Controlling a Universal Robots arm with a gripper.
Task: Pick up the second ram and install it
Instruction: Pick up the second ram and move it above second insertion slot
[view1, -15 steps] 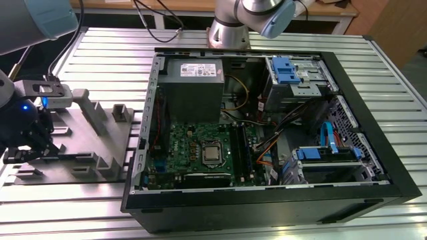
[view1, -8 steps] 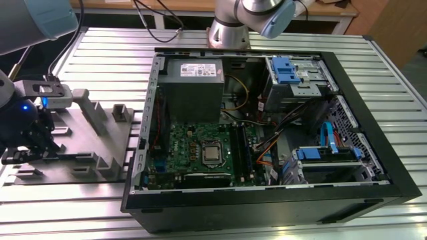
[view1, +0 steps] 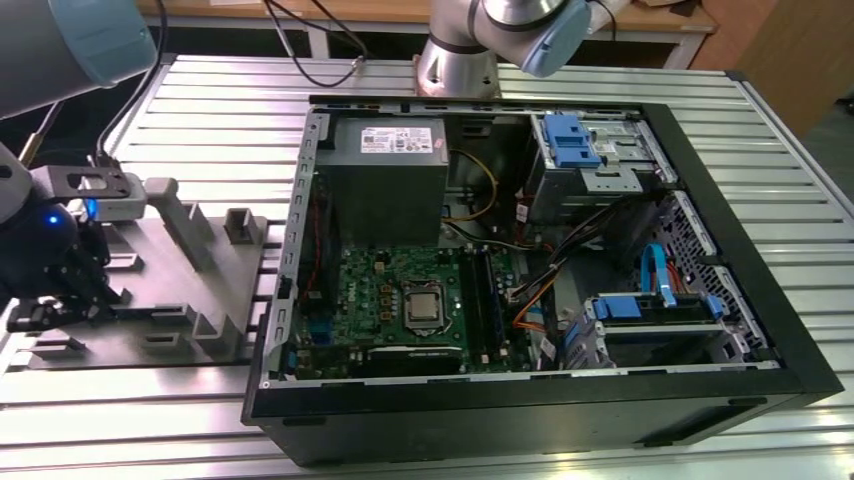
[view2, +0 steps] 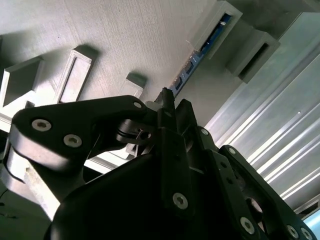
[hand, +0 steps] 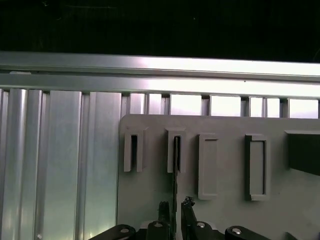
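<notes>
Gripper (hand: 175, 206) poised over the second ram (hand: 176, 162), which stands edge-up in the grey fixture's (hand: 230, 212) slot, likely for easy pinching. Clamped or released: cannot tell.

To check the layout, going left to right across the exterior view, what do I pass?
Gripper → grey fixture → motherboard → blue drive tray.

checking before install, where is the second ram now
The second ram stands on edge in the grey holder tray, at the gripper, on the exterior view's left of the computer case.
</notes>
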